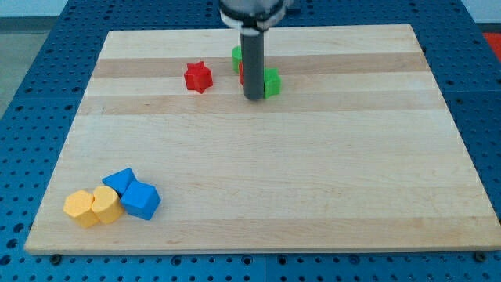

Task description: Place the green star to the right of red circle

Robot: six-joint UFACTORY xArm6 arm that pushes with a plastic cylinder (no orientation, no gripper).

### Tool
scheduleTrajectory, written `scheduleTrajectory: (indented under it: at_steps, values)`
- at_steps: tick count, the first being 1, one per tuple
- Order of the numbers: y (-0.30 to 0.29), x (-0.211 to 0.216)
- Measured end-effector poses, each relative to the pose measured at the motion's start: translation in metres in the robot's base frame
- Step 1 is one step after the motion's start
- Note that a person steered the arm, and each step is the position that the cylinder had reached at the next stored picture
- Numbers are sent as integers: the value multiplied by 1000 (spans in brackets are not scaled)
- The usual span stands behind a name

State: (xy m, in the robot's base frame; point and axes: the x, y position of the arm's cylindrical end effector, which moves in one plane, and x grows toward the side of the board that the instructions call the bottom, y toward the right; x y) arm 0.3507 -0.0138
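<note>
My tip [254,97] rests on the board near the view's top centre. A green block [272,82] sits just right of the rod and touches it; its shape is partly hidden. A second green block [236,56] peeks out at the rod's upper left. A red block [242,74] shows only as a sliver at the rod's left edge, between the two green blocks; the rod hides most of it, so I cannot make out its shape.
A red star [198,77] lies left of the rod. At the view's bottom left, two yellow blocks [81,207] [106,204] and two blue blocks [120,182] [142,200] sit clustered together. The wooden board [313,172] lies on a blue perforated table.
</note>
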Motion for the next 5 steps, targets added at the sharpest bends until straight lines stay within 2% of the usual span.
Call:
scheduleTrajectory:
  at_steps: [3,4,5]
  values:
    - [-1,4]
    - [-28,39]
    - [25,38]
